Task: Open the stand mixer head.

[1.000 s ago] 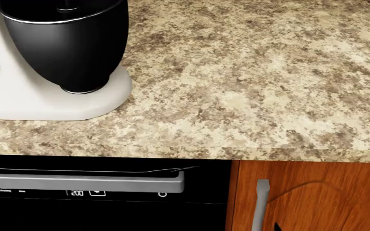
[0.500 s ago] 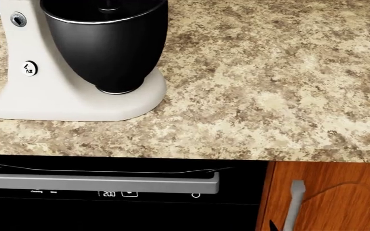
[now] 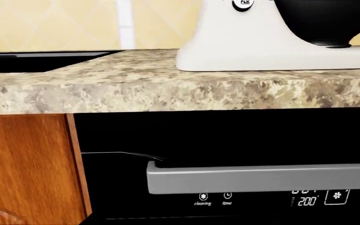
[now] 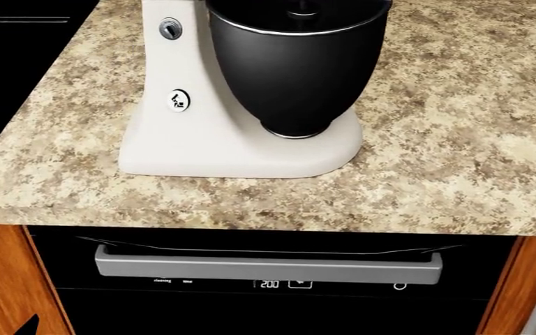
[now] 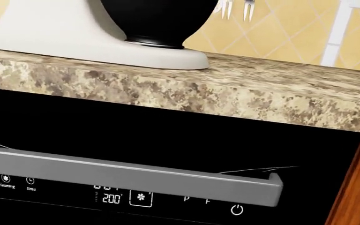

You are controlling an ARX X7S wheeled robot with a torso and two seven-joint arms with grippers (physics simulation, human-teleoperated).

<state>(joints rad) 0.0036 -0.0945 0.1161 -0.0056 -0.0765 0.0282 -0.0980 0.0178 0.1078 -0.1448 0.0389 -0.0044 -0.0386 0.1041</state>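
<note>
Nearest, under the speckled stone counter [image 4: 454,160], a black oven [image 4: 268,307] shows a grey handle bar [image 4: 268,267] and a lit "200" display [image 4: 269,284], with brown wood cabinets [image 4: 8,286] either side. Resting on that counter, the white mixer base [image 4: 212,150] carries a black bowl [image 4: 296,70]; what it contains I cannot tell. Behind it runs a yellow tiled wall [image 5: 280,28]. Mixer head lies above the bowl, out of frame. Neither gripper appears, so their state is unknown.

The mixing bowl [image 4: 296,66] sits on the mixer base [image 4: 240,150], right of its column [image 4: 170,77]; the oven handle [image 4: 268,267] lies below the countertop [image 4: 454,139].
</note>
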